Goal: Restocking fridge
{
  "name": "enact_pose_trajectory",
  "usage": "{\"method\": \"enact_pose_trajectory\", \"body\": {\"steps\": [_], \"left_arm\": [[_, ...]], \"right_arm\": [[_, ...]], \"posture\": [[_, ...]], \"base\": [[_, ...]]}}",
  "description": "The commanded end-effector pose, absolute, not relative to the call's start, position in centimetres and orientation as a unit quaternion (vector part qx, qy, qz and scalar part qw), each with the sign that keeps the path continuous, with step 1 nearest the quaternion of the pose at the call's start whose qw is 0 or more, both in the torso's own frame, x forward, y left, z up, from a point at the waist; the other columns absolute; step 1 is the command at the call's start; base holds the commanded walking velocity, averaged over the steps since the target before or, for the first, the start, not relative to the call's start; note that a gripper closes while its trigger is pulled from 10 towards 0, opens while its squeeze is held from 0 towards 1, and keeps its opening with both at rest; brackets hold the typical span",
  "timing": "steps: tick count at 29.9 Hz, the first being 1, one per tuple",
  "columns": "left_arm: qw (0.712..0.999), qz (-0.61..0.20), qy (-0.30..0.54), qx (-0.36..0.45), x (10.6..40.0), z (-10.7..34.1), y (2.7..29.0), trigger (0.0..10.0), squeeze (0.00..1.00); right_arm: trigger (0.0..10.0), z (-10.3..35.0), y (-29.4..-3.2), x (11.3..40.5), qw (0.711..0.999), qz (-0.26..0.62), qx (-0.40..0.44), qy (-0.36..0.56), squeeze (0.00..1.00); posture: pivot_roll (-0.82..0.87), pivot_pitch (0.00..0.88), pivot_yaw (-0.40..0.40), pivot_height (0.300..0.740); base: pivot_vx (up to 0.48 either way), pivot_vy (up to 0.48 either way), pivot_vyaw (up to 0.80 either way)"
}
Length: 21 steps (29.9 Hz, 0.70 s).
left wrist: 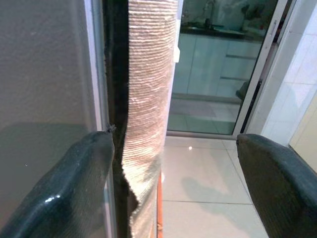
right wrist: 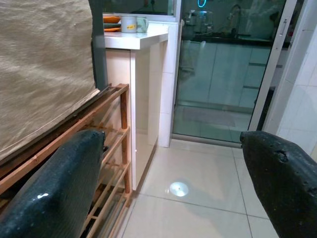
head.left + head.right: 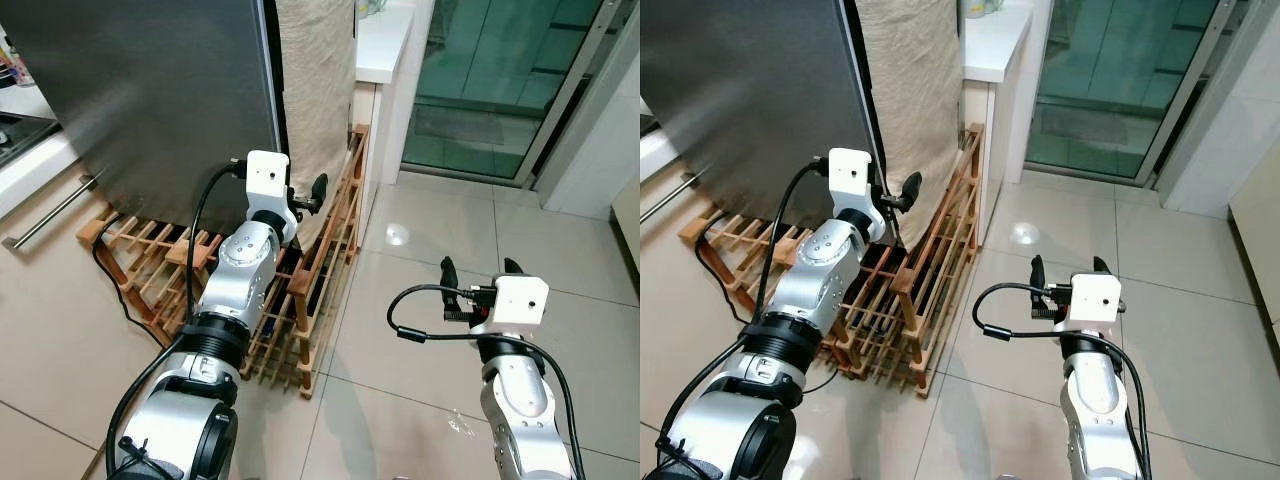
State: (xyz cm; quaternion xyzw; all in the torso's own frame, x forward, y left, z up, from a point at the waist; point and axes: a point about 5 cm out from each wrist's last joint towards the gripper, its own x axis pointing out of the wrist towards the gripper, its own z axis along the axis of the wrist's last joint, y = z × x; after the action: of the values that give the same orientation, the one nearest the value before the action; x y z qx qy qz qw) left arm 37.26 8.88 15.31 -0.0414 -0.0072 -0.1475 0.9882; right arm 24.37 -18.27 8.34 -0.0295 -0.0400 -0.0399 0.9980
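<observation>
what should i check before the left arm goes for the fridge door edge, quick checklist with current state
1. Left gripper open: ok, its fingers stand wide apart in the left wrist view.
2. Left gripper lined up with the fridge door edge: ok, one finger sits by the dark gap, next to the beige cloth.
3. Cloth out of the grip path: not ok, it hangs right beside the gap.
4. Right gripper free: ok, open and holding nothing over the tiled floor.
5. Wooden rack clear of the door swing: cannot tell.
</observation>
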Motion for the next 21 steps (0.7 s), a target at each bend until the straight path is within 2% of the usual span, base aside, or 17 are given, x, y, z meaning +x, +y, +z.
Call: {"method": "enact_pose_trajectory", "body": {"steps": [1, 8, 11, 12, 13, 14, 17, 19, 21], "left_arm": [[0.989, -0.142, -0.021, -0.045, 37.7, 16.3, 8.8, 10.0, 0.00], [0.986, -0.156, -0.033, -0.040, 37.9, 16.9, 8.6, 10.0, 0.00], [0.981, -0.183, -0.048, -0.040, 36.8, 16.5, 10.0, 10.0, 0.00], [0.979, -0.195, -0.052, -0.037, 36.2, 16.3, 10.6, 10.0, 0.00], [0.972, -0.219, -0.074, -0.034, 33.7, 16.0, 12.7, 10.0, 0.00], [0.972, -0.219, -0.074, -0.034, 33.7, 16.0, 12.7, 10.0, 0.00], [0.976, -0.196, -0.095, -0.023, 30.8, 15.5, 15.3, 10.0, 0.00], [0.981, -0.160, -0.110, 0.001, 29.3, 15.2, 16.0, 10.0, 0.00], [0.981, -0.148, -0.126, 0.004, 28.0, 15.3, 15.5, 10.0, 0.00]], "right_arm": [[10.0, 8.7, -18.0, 24.3, 0.998, -0.036, -0.034, -0.043, 0.00], [10.0, 9.0, -18.3, 24.0, 0.998, -0.037, -0.039, -0.041, 0.00], [10.0, 9.8, -18.3, 23.9, 0.997, -0.040, -0.045, -0.054, 0.00], [10.0, 10.3, -18.4, 23.8, 0.996, -0.042, -0.047, -0.062, 0.00], [10.0, 11.0, -18.3, 22.9, 0.995, -0.041, -0.052, -0.076, 0.00], [10.0, 11.0, -18.3, 22.9, 0.995, -0.041, -0.052, -0.076, 0.00], [10.0, 11.6, -17.7, 21.2, 0.993, -0.022, -0.066, -0.093, 0.00], [10.0, 11.8, -17.8, 20.8, 0.990, -0.021, -0.081, -0.109, 0.00], [10.0, 11.8, -18.4, 20.9, 0.990, -0.039, -0.076, -0.115, 0.00]], "posture": [[-0.10, 0.000, 0.066, 0.740], [-0.11, 0.000, 0.075, 0.740], [-0.11, 0.000, 0.085, 0.740], [-0.11, 0.000, 0.085, 0.740], [-0.09, 0.000, 0.074, 0.740], [-0.09, 0.000, 0.074, 0.740], [-0.07, 0.000, 0.058, 0.740], [-0.05, 0.000, 0.038, 0.740], [-0.03, 0.000, 0.020, 0.740]], "base": [[0.000, 0.000, 0.00], [0.000, 0.000, 0.00], [0.000, 0.000, 0.00], [0.000, 0.000, 0.00], [0.000, 0.000, 0.00], [0.000, 0.000, 0.00], [0.000, 0.000, 0.00], [0.000, 0.000, 0.00], [0.000, 0.000, 0.00]]}}
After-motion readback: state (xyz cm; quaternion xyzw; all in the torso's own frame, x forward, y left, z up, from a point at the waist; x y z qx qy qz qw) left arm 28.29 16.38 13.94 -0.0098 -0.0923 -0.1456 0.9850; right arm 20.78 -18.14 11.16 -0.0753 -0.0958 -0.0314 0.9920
